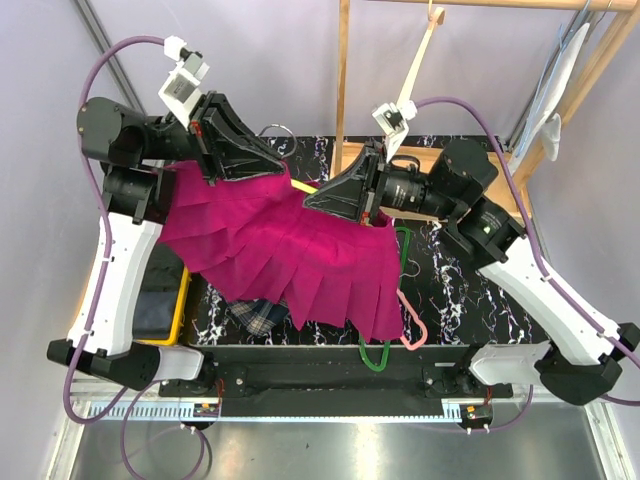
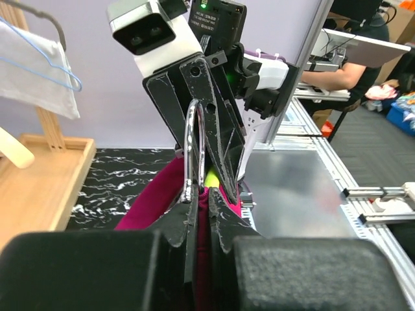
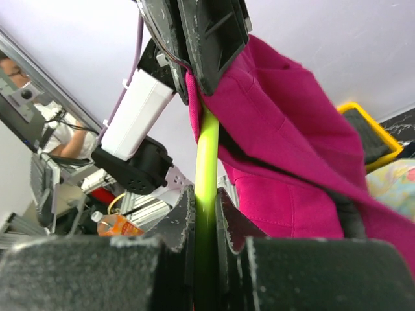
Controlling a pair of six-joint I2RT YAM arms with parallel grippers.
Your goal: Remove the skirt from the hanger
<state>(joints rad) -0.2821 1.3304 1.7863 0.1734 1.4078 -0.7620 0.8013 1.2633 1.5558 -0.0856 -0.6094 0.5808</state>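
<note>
The navy plaid skirt lies on the black marble table, mostly hidden under a magenta pleated garment. The dark green hanger lies on the table at the right, partly under the magenta cloth. My left gripper is raised and shut on the magenta garment's top edge. My right gripper faces it, shut on a lime yellow-green hanger bar that runs into the magenta garment. Neither gripper touches the plaid skirt or the green hanger.
A pink hanger lies beside the green one. A yellow bin sits on the table's left end. A wooden rack post and tray stand at the back. A floral garment shows low right in the right wrist view.
</note>
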